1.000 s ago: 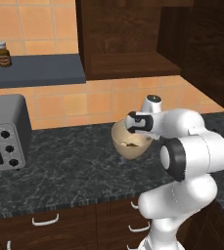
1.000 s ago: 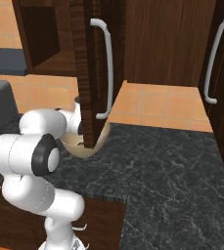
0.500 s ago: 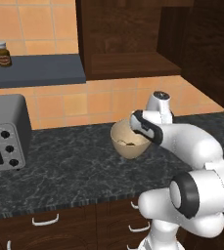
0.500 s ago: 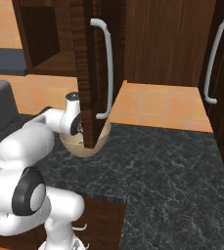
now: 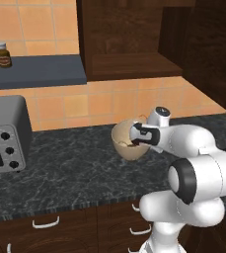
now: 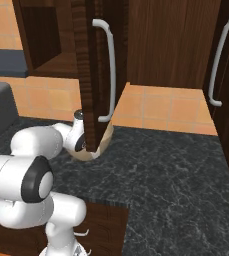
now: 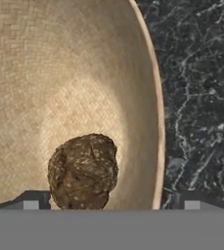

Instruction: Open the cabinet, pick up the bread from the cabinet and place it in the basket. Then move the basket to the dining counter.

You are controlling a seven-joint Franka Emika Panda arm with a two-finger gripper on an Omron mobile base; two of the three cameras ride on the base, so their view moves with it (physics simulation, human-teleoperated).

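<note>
While the tool point(image 5: 131, 138) hovers at the basket point(image 5: 128, 146) on the black counter point(image 5: 70, 163) in the left view, the right view shows the cabinet point(image 6: 93, 75) door ajar. Hand view: jaws spread, released; the bread point(image 7: 83, 171) lies inside the basket. Lifting carelessly could tip it out.

Both base cams sit behind the arm, left and right, sharing the tan round woven basket point(image 5: 128, 146) on black stone. Hand cam stares straight into that basket point(image 7: 59, 88), super close.
</note>
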